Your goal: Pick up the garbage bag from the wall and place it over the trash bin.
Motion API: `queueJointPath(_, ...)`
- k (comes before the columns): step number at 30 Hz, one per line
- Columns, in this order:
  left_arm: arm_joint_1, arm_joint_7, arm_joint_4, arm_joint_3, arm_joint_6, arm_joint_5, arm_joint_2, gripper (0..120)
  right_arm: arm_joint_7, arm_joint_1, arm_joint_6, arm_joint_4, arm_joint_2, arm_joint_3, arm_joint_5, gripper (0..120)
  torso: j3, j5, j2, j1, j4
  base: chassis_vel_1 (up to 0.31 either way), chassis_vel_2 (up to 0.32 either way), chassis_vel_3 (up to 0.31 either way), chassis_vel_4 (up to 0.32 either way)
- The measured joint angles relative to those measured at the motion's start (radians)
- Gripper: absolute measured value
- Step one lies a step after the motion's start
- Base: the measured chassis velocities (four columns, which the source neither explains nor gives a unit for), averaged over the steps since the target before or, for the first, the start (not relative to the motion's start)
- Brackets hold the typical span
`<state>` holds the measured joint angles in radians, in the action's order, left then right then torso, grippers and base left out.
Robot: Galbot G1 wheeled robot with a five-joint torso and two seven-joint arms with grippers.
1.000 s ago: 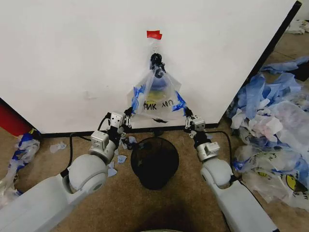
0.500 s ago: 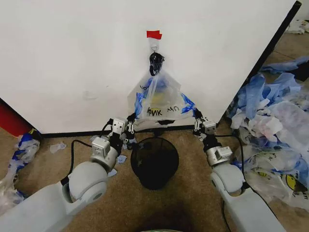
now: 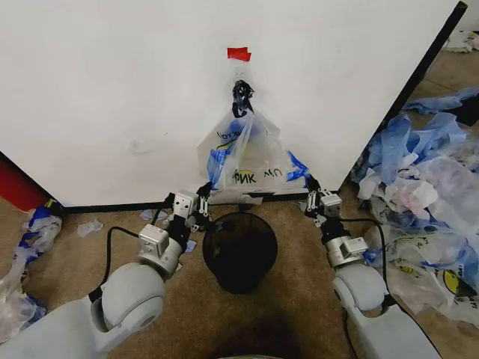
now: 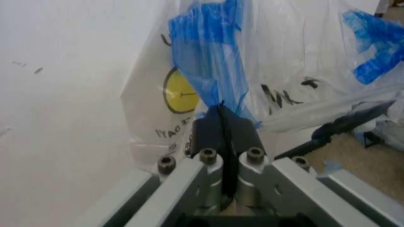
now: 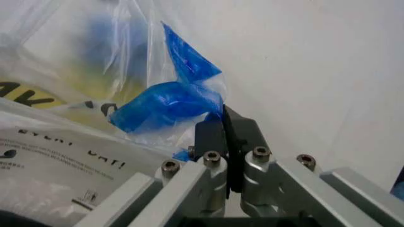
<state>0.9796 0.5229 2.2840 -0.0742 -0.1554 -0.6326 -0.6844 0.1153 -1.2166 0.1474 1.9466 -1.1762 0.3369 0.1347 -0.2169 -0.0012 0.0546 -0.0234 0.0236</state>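
Translucent plastic, the garbage bag [image 3: 247,153] hangs from the hook [image 3: 239,88] under red tape [image 3: 239,54] on the wall [image 3: 112,90], stretched wide above the trash bin [image 3: 239,250]. The left gripper [image 3: 202,196] and right gripper [image 3: 308,185] each pinch a blue handle, fingers pressed together.

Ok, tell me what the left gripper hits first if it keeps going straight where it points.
Probably the wall. The left gripper is already shut on the bag's blue handle, so only that plastic lies between it and the white panel; depth is hard to judge.
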Motion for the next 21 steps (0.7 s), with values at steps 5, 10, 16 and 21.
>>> queueJointPath(5,0.029,-0.002,0.005,0.012,0.010,0.013,-0.003,0,-0.002,-0.022,0.004,0.009,-0.014,0.004,-0.014,0,0.000,0.0000,0.000,0.000,0.0000,0.000,0.000,0.000,0.000)
queueJointPath(10,0.068,-0.003,0.012,0.022,0.019,0.028,-0.006,0,-0.004,-0.040,0.011,0.012,-0.022,0.008,-0.027,0,0.000,0.0000,0.000,0.000,-0.0001,0.000,0.000,0.000,0.000)
queueJointPath(16,0.124,-0.007,0.013,0.030,0.031,0.052,-0.010,0,-0.010,-0.064,0.019,0.015,-0.031,0.011,-0.040,0,0.000,0.0001,0.000,0.000,0.0001,0.000,0.000,0.000,0.000)
queueJointPath(21,0.147,-0.009,0.011,0.033,0.042,0.067,-0.015,0,-0.013,-0.080,0.026,0.016,-0.036,0.014,-0.051,0,0.000,0.0001,0.000,0.000,0.0000,0.000,0.000,0.000,0.000)
